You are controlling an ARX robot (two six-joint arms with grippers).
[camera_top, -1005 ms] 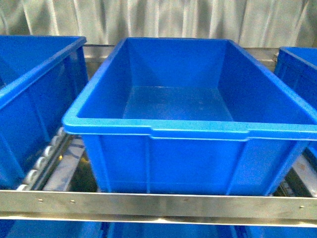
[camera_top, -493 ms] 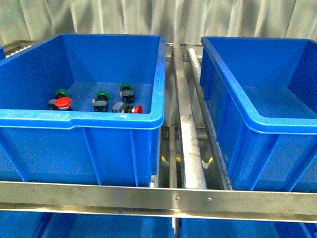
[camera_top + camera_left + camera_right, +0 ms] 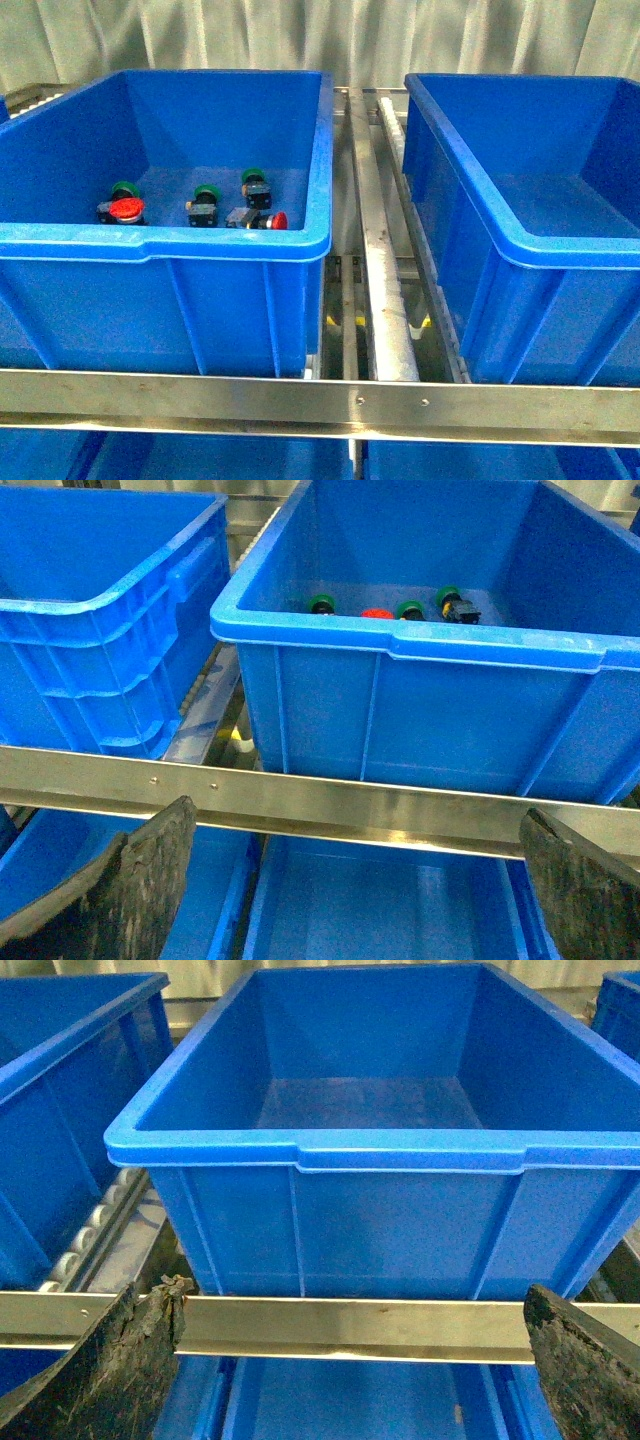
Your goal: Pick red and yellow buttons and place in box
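Two red buttons, one upright and one lying on its side, rest on the floor of the left blue bin among green-capped switches. No yellow button shows. The left wrist view looks into that bin, where one red cap shows beyond the near wall. The empty blue box stands to the right and fills the right wrist view. My left gripper and my right gripper hang open and empty in front of the steel rail, apart from the bins. Neither arm appears in the front view.
A steel rail runs across the shelf front. A roller track lies between the two bins. More blue bins stand to the side and on the lower shelf.
A second ago the front view showed the empty box, centred; since half a second ago it shows the bin with buttons on the left. Nothing has moved since.
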